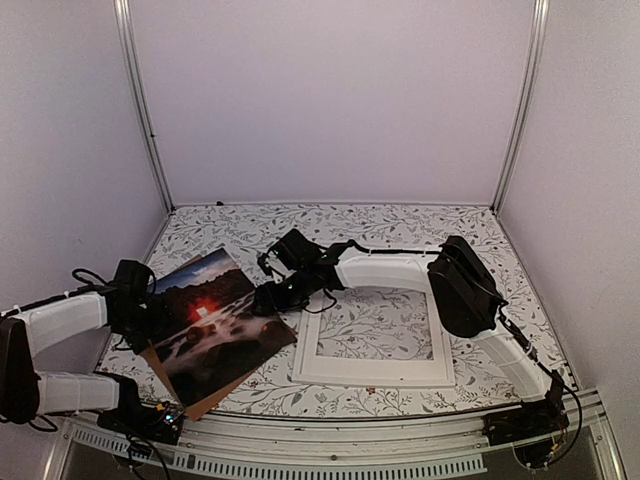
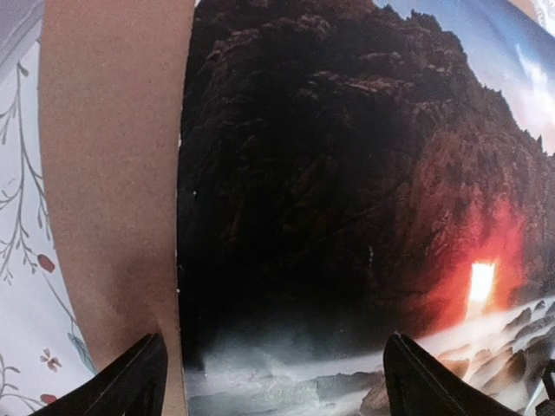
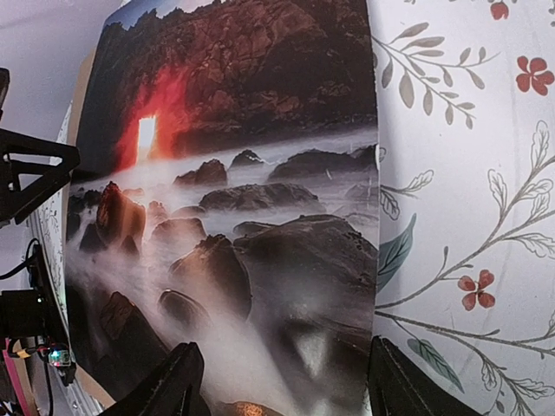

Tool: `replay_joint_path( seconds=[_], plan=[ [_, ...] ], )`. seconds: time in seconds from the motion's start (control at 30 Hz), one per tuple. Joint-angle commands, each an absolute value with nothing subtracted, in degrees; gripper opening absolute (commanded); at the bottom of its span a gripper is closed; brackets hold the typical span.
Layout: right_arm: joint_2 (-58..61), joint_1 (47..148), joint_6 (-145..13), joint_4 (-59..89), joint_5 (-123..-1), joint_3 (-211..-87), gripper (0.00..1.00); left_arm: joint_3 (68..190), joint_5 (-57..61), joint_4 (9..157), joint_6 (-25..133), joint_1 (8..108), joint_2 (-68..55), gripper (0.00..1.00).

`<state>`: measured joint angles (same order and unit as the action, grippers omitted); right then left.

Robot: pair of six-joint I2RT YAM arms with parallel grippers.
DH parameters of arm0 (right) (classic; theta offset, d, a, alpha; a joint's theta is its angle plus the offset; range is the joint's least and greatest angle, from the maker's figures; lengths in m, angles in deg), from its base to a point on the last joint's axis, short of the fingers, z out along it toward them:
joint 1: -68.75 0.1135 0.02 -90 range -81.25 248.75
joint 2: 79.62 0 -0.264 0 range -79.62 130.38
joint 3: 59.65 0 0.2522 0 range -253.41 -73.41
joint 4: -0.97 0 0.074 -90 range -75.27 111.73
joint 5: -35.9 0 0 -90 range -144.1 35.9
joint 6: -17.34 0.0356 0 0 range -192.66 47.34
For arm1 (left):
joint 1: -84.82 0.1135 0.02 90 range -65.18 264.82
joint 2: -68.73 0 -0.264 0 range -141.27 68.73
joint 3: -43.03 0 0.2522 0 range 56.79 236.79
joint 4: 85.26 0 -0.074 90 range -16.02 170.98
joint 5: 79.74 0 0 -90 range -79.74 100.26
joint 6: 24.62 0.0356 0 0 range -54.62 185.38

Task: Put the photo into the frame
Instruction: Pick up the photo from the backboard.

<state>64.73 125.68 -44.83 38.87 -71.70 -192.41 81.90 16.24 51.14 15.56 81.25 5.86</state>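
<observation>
Photo (image 1: 215,320) is lying face-up on brown backing board (image 2: 113,173), just left of frame (image 1: 372,372) | left gripper (image 2: 276,340) is hovering over its board-side edge, jaws wide apart | right gripper (image 3: 284,345) is hovering over opposite edge, jaws apart, gripping nothing.

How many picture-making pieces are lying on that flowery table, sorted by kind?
Photo: 1
Brown backing board: 1
White frame: 1
Total: 3
</observation>
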Motion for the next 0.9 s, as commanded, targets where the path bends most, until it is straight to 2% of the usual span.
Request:
replay_joint_path(
  seconds=[0.0,0.13,0.43,0.7,0.87],
  plan=[
    [66.9,125.1,-42.7,39.6,-75.7,-193.0,0.67,77.6,9.7,56.1,14.1,81.7,5.7,0.86],
    [66.3,124.4,-41.3,38.4,-78.2,-192.8,0.62,75.9,6.6,59.0,14.4,81.7,6.3,0.79],
    [63.8,123.1,-39.2,35.3,-81.0,-189.6,0.53,76.5,6.5,59.4,16.6,81.7,7.8,0.72],
    [63.2,122.8,-39.1,35.1,-81.3,-189.6,0.41,76.3,5.6,60.8,17.3,81.7,9.1,0.62],
    [62.2,122.8,-39.3,34.5,-81.5,-189.4,0.34,76.3,5.5,61.5,18.1,81.5,9.0,0.6]
  ],
)
